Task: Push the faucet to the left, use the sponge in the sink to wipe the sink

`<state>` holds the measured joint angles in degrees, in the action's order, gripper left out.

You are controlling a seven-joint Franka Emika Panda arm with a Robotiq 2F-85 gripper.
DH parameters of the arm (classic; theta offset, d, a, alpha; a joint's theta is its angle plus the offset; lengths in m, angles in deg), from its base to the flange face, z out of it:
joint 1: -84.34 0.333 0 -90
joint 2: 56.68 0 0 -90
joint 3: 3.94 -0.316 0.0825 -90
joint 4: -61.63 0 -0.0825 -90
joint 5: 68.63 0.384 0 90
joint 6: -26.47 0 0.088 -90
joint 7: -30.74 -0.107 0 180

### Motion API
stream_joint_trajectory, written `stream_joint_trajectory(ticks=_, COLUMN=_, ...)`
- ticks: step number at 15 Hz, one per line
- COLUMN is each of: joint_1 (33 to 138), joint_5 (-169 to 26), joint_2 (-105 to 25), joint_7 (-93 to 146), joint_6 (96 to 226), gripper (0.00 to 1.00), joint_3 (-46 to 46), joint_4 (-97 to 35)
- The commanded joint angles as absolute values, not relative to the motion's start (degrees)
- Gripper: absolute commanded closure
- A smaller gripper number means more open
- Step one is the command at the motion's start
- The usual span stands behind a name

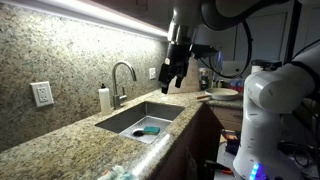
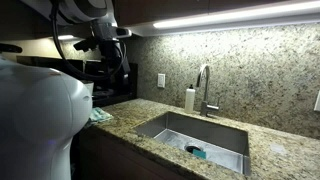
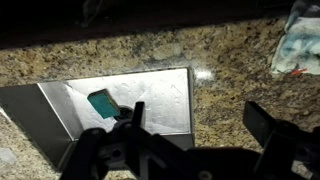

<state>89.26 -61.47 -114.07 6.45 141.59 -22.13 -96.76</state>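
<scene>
In both exterior views the silver gooseneck faucet (image 1: pixel 122 78) (image 2: pixel 205 88) rises behind the steel sink (image 1: pixel 132 119) (image 2: pixel 180 128), which is set in speckled granite. The teal sponge (image 1: pixel 150 129) (image 2: pixel 197 152) (image 3: pixel 101 103) lies flat on the sink's floor. My gripper (image 1: pixel 172 84) hangs in the air well above the counter, off to one side of the basin and apart from the faucet. In the wrist view the gripper (image 3: pixel 198 125) is open with nothing between its dark fingers (image 3: pixel 263 120), and it looks down on a corner of the sink (image 3: pixel 155 95).
A white soap dispenser (image 1: pixel 105 98) (image 2: pixel 190 99) stands beside the faucet. A light crumpled cloth (image 3: pixel 298 45) (image 2: pixel 100 115) lies on the counter away from the sink. The arm's white body (image 1: pixel 280 110) fills one side. A granite backsplash with wall outlets (image 1: pixel 42 94) runs behind.
</scene>
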Motion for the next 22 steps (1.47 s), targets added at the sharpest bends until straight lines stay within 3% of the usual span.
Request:
stream_joint_trajectory(ticks=1, joint_1=89.4, joint_5=-61.6, joint_2=-114.0, joint_7=6.4, joint_6=141.5, gripper=0.0, joint_3=-22.0, joint_4=-96.6)
stream_joint_trajectory(ticks=10, joint_1=87.3, joint_5=-63.6, joint_2=-112.8, joint_7=5.7, joint_6=143.1, gripper=0.0, joint_3=-22.8, joint_4=-95.8)
stream_joint_trajectory(ticks=22, joint_1=71.5, joint_5=-79.8, joint_2=-93.1, joint_7=15.3, joint_6=170.7, gripper=0.0, joint_3=-10.8, joint_4=-90.8)
